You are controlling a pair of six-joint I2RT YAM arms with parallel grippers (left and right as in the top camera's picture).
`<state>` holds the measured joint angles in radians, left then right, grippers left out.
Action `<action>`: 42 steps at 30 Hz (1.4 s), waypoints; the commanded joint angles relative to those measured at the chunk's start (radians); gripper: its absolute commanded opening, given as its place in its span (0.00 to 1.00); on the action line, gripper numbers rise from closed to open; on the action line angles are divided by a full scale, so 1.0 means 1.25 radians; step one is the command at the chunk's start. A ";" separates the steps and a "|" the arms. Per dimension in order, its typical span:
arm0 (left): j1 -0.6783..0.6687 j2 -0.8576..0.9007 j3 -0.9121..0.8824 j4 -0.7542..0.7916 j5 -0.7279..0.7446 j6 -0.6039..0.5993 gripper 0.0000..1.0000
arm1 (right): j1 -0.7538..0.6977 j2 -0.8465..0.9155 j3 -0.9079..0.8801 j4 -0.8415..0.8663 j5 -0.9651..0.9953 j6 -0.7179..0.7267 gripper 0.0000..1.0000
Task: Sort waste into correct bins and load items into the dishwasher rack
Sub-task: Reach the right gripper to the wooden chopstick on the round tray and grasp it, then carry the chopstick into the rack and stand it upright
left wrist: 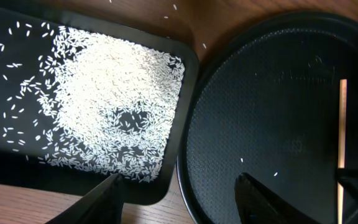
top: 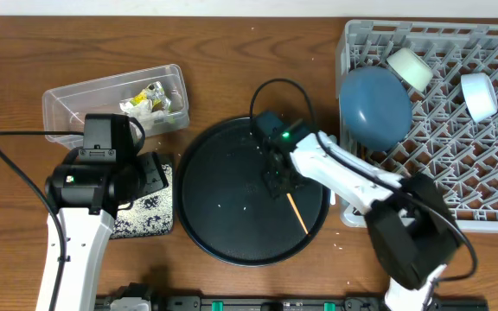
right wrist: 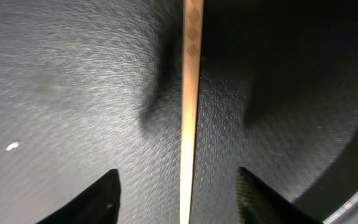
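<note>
A thin wooden chopstick lies on the round black tray. My right gripper hovers low over its upper end. In the right wrist view the chopstick runs straight between the two fingers, and the right gripper is open with a gap on each side of it. The left gripper is open and empty above the corner of the flat black tray, which holds white rice grains. The clear tub holds a yellow-green wrapper and crumpled paper.
The grey dishwasher rack fills the right side, with a dark blue bowl, a white cup and a pale bowl in it. A few stray grains lie on the round tray. The left wrist view also shows the chopstick.
</note>
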<state>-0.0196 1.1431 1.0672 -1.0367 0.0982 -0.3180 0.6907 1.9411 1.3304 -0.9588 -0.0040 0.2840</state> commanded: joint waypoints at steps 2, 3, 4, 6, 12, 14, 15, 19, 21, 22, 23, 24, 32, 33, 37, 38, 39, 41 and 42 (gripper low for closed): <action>0.004 0.002 0.013 -0.002 -0.001 -0.008 0.59 | 0.002 0.035 -0.002 0.013 0.019 0.027 0.47; 0.004 0.002 0.013 -0.002 -0.001 -0.008 0.59 | 0.003 0.044 -0.002 0.019 0.019 0.027 0.45; 0.004 0.002 0.013 -0.002 -0.001 -0.008 0.59 | 0.003 0.049 -0.002 0.022 0.019 0.028 0.45; 0.004 0.002 0.013 -0.003 -0.001 -0.008 0.59 | 0.003 0.062 -0.002 0.025 0.018 0.030 0.44; 0.004 0.002 0.013 -0.002 -0.001 -0.008 0.59 | 0.003 0.083 -0.003 0.029 0.019 0.030 0.34; 0.004 0.002 0.013 -0.002 -0.001 -0.008 0.59 | 0.004 0.085 -0.003 0.029 0.018 0.030 0.25; 0.004 0.002 0.013 -0.002 -0.001 -0.008 0.59 | 0.005 0.085 -0.003 0.028 0.018 0.030 0.20; 0.004 0.002 0.013 -0.002 -0.001 -0.008 0.59 | 0.007 0.085 -0.003 0.027 0.018 0.047 0.09; 0.004 0.002 0.013 -0.002 -0.001 -0.008 0.59 | 0.006 0.085 -0.003 0.027 0.018 0.064 0.01; 0.004 0.002 0.013 -0.003 -0.001 -0.008 0.59 | 0.006 0.084 -0.002 0.026 0.018 0.067 0.01; 0.004 0.002 0.013 -0.003 -0.001 -0.008 0.59 | 0.006 0.080 -0.002 0.025 0.018 0.067 0.01; 0.004 0.002 0.013 -0.003 -0.001 -0.008 0.59 | 0.006 0.076 -0.002 0.025 0.018 0.067 0.01; 0.004 0.002 0.013 -0.002 -0.001 -0.008 0.59 | -0.026 -0.086 0.020 0.001 0.019 0.072 0.01; 0.004 0.002 0.013 -0.003 -0.001 -0.008 0.59 | -0.037 -0.121 0.020 -0.002 0.019 0.072 0.01; 0.004 0.002 0.013 -0.003 -0.001 -0.008 0.59 | -0.086 -0.239 0.020 -0.038 0.040 0.071 0.00; 0.004 0.002 0.013 -0.002 -0.001 -0.008 0.59 | -0.102 -0.269 0.020 -0.053 0.054 0.071 0.01; 0.004 0.002 0.013 -0.002 -0.001 -0.008 0.59 | -0.122 -0.301 0.020 -0.072 0.074 0.071 0.01; 0.004 0.002 0.013 -0.002 -0.001 -0.008 0.59 | -0.156 -0.345 0.020 -0.101 0.110 0.066 0.01; 0.004 0.002 0.013 -0.002 -0.002 -0.008 0.59 | -0.178 -0.368 0.020 -0.116 0.133 0.059 0.01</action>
<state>-0.0196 1.1431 1.0672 -1.0370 0.0982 -0.3180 0.5159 1.5318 1.3464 -1.0798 0.0719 0.3569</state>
